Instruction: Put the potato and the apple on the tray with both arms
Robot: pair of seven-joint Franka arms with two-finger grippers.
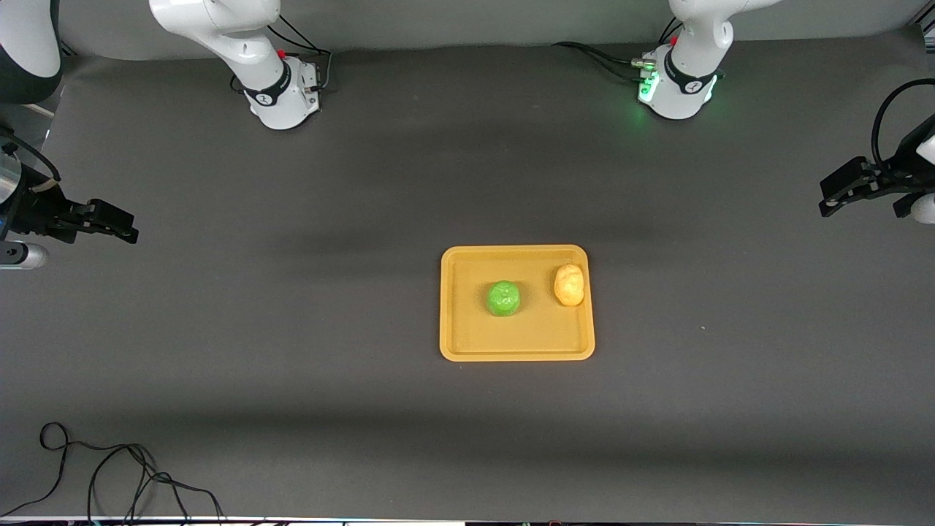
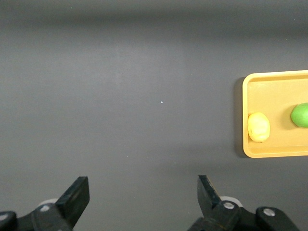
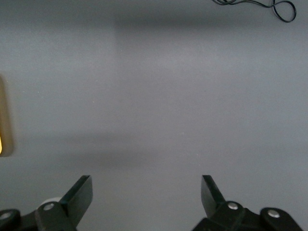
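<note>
An orange-yellow tray (image 1: 467, 343) lies in the middle of the table. On it rests the bright green apple (image 1: 504, 298), near the tray's centre. The pale yellow-tan potato (image 1: 569, 285) lies beside it, against the rim toward the left arm's end. The left wrist view shows the tray (image 2: 274, 91), the potato (image 2: 258, 127) and the apple (image 2: 301, 114) off to one side. My left gripper (image 1: 829, 197) hangs open over bare mat at the left arm's end. My right gripper (image 1: 124, 228) hangs open over bare mat at the right arm's end. Both hold nothing. Only a sliver of the tray (image 3: 3, 120) shows in the right wrist view.
A dark grey mat (image 1: 292, 329) covers the table. A loose black cable (image 1: 109, 467) lies at the mat's edge nearest the front camera, toward the right arm's end; the same cable (image 3: 269, 5) shows in the right wrist view. The two arm bases (image 1: 285, 95) (image 1: 679, 91) stand at the farthest edge.
</note>
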